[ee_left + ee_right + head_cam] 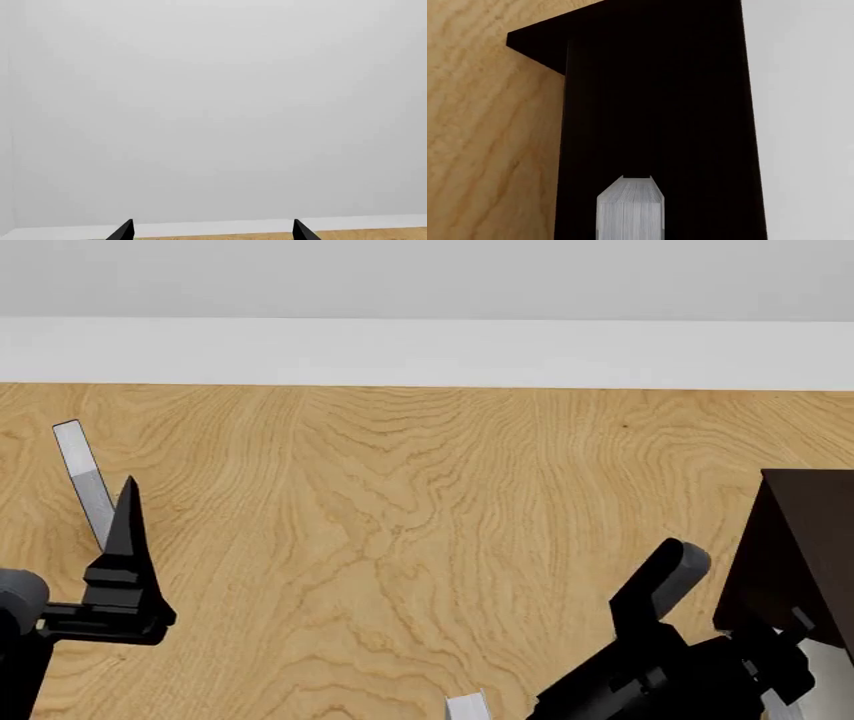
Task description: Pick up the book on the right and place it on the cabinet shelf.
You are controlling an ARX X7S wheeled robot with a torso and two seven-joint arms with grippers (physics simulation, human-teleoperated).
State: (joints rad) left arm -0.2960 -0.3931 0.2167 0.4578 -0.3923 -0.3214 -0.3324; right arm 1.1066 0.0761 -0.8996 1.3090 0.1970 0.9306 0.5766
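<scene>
No writing is showing anywhere. The book (630,210) is sitting in the right gripper (787,640), whose fingers are clamping it, its long axis running into the dark cabinet shelf (654,100). The left gripper (212,231) is hanging spread open over the wooden table (400,540), beside a thin grey book (83,480)

Floor (400,540): pale wood with wavy grain, matt. Cabinet (654,100): near-black, flat, matt panels. Book (630,210): grey, finely ribbed page edges.
</scene>
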